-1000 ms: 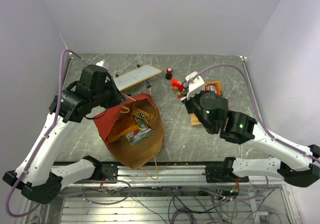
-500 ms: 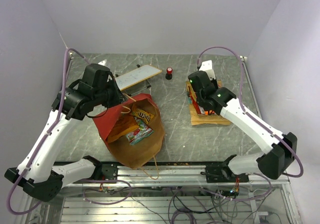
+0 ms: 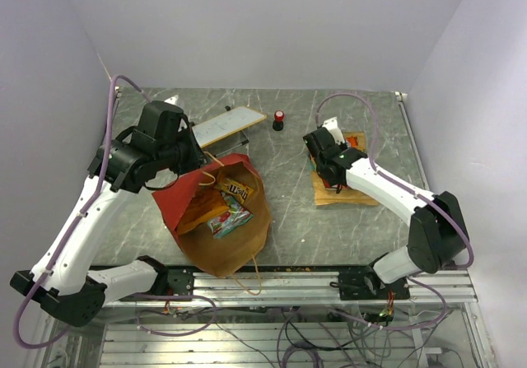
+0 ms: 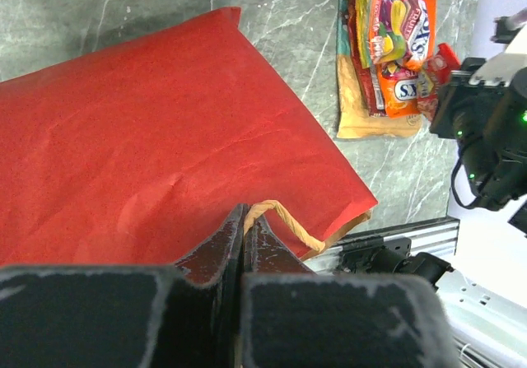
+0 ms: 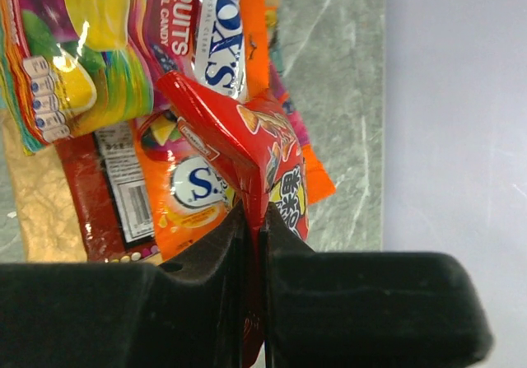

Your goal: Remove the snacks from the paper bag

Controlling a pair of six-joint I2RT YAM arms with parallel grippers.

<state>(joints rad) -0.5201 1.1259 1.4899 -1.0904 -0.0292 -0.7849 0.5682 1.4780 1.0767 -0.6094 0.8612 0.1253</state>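
Observation:
The paper bag [image 3: 177, 205], red outside and brown inside, stands tilted at the table's near left with its mouth open. My left gripper [image 3: 200, 170] is shut on its tan twisted handle [image 4: 284, 217], above the red side [image 4: 148, 137]. A yellow packet [image 3: 239, 189] and a multicolour packet [image 3: 230, 218] lie inside. My right gripper [image 5: 255, 211] is shut on the edge of a red snack packet [image 5: 247, 137], held over a pile of snacks [image 3: 350, 191] at the right. The pile holds a multicolour packet [image 5: 74, 63], an orange one [image 5: 181, 187] and a gold-brown one [image 5: 33, 211].
A flat white board [image 3: 229, 124] lies at the back left behind the bag. A small red-and-black cylinder [image 3: 279, 119] stands at the back middle. The metal rail [image 3: 272, 281] runs along the near edge. The table's right edge [image 5: 384, 96] is close to the pile.
My right arm has carried the red packet from the middle back of the table to just over the pile at the right. The left arm has barely moved, still holding the handle.

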